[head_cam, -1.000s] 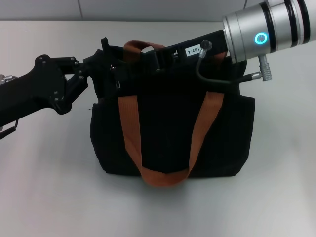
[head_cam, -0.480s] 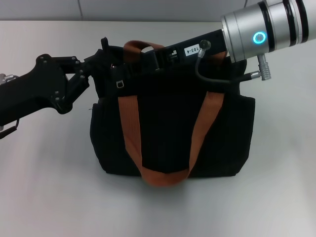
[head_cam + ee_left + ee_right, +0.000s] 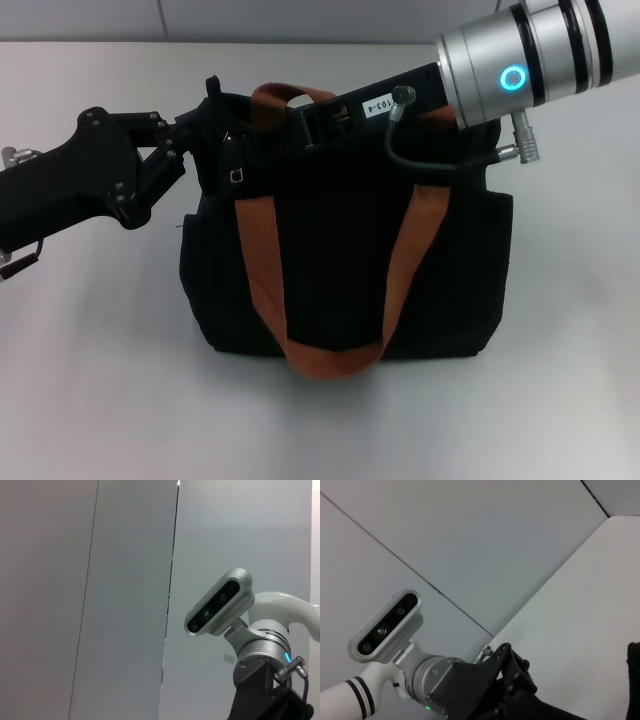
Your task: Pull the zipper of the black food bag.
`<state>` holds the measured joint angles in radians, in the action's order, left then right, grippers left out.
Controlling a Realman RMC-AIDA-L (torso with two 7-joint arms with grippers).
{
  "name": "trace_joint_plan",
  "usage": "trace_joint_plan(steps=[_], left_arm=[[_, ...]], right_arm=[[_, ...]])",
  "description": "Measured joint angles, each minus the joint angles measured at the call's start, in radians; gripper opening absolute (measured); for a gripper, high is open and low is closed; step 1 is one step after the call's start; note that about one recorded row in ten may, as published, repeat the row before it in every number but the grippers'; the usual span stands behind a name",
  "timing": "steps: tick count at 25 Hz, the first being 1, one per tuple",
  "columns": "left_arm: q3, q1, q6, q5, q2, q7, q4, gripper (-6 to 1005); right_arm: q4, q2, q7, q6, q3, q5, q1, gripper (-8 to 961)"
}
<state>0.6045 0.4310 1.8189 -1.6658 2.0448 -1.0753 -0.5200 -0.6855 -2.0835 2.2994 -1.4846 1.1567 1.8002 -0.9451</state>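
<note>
Black fabric food bag [image 3: 345,260] looks soft, so we brace it with left gripper [image 3: 205,140]; right gripper [image 3: 310,125] at zipper line. Both claws are slightly open.

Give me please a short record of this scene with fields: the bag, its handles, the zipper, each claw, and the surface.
bag: black food bag, upright on the table
handles: orange straps, one looping down the front
zipper: small silver tab near the bag's upper left edge
left claw: at the bag's upper left corner; fingers not clear
right claw: over the bag's top edge; fingertips hidden
surface: white table
</note>
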Motion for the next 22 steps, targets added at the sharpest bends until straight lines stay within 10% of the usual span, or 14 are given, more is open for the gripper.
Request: trace_joint_plan(steps=[7,22], left_arm=[[0.000,-0.003,0.000,0.000,0.000,0.000,0.000,144],[-0.019,-0.010,-0.008,0.001,-0.007,0.000,0.003,150]], right_arm=[[-0.010,-0.003,-0.004,0.022,0.030,0.001,0.000,28],[-0.116,0.000,0.073,0.009,0.029,0.053,0.038,0]])
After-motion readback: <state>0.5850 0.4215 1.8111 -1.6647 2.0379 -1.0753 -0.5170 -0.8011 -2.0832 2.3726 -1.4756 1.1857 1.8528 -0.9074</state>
